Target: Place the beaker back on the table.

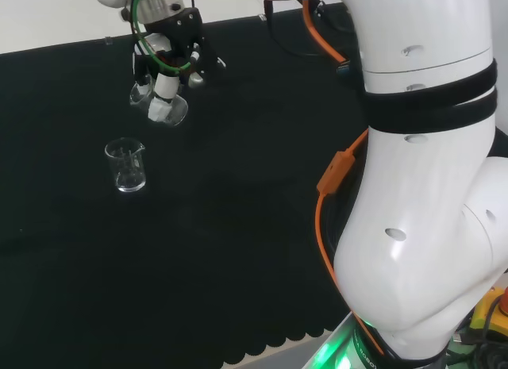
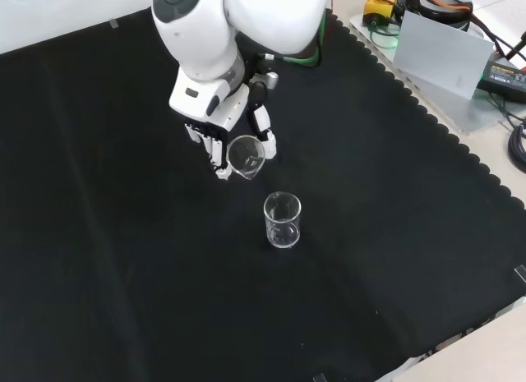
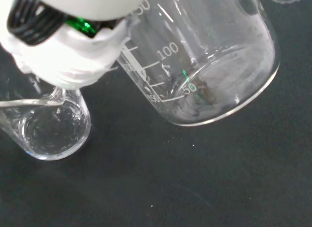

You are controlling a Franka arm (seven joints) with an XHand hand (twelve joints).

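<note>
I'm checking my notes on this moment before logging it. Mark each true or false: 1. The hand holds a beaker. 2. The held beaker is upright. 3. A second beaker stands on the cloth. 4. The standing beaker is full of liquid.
1. True: the hand is curled round a beaker.
2. False: it is tilted, above the cloth.
3. True: a second beaker stands upright, apart from the hand.
4. False: it looks empty.
</note>
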